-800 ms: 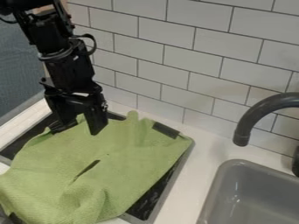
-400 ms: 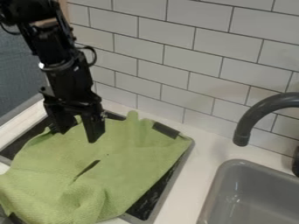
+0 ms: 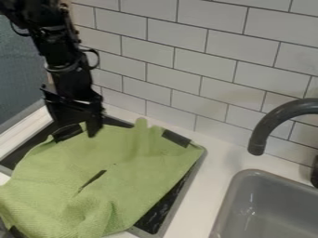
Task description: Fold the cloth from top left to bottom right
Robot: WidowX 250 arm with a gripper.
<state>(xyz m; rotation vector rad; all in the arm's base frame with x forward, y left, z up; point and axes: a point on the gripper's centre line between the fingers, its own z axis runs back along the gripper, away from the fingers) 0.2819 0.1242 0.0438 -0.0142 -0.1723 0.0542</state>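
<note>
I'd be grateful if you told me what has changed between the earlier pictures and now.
The hand first dipped a little toward the near side, then moved back up and left in the view, toward the cloth's far left edge. No grasp or release is visible. The green cloth, faucet and sink stayed as they were.

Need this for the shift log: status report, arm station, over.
Gripper open, at the far upper-left edge of the green cloth. Cloth spread and rumpled over the dark panel, fold not made. Faucet off to the right, likely no obstacle. Over.
</note>
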